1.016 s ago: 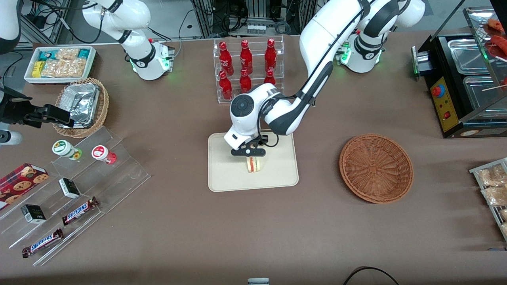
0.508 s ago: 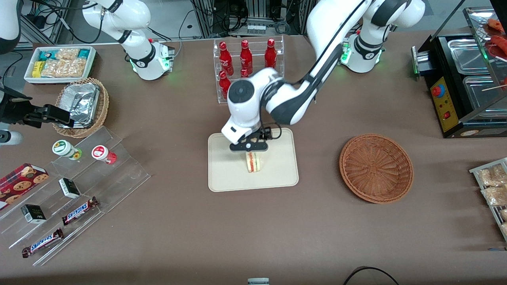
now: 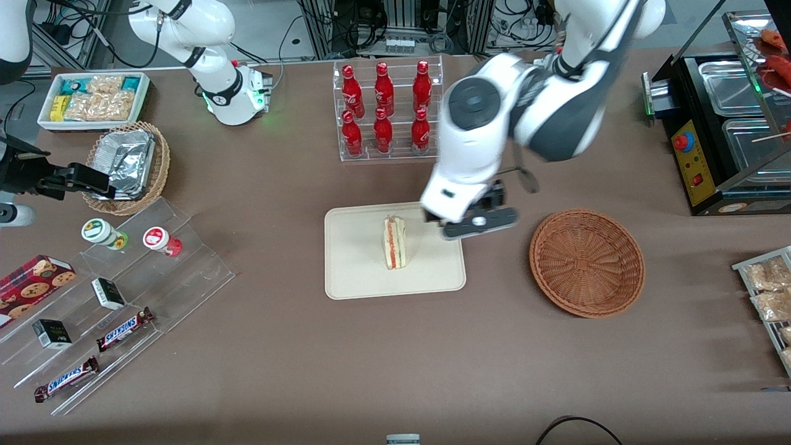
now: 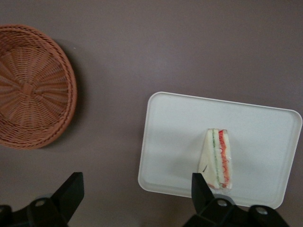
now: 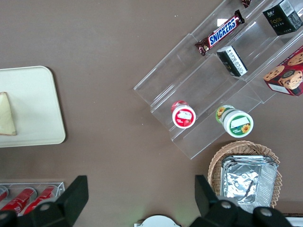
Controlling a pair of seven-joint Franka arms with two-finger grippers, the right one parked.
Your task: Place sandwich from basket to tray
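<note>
Released and backed away: a second ago clamped over the sandwich (image 3: 394, 242) on the tray (image 3: 352, 278), now lifted clear of it. Gripper (image 3: 479, 224) hanging high above the counter (image 3: 395, 358), over the tray's edge toward the basket (image 3: 587, 262), touching nothing. Fingers (image 4: 70, 191) spread wide apart with nothing between them, as seen from the left wrist.

Sandwich resting on the tray (image 4: 175, 132), about mid-tray, standing on edge with the striped red and green filling facing up; same spot as half a second back, so not dragged along on the retreat. In the left wrist view, sandwich (image 4: 218, 158) well inside the rim, pale bread on either side of the filling. No lean or tipping apparent.

Reddish-brown wicker basket (image 4: 33, 87) empty, sitting well apart from the tray, toward the working arm's end of the counter.

Judged from this: transfer done, sandwich out of the basket and delivered, only the arm's withdrawal left. Little risk remaining, apart from the upright wedge toppling flat if nudged, which would still leave it on the tray.

Elsewhere, untouched: rack of red bottles (image 3: 386, 108) farther from the front camera than the tray; tan basket with a foil container (image 3: 126, 162) and clear stepped display with snack bars (image 3: 117, 296) toward the parked arm's end.
</note>
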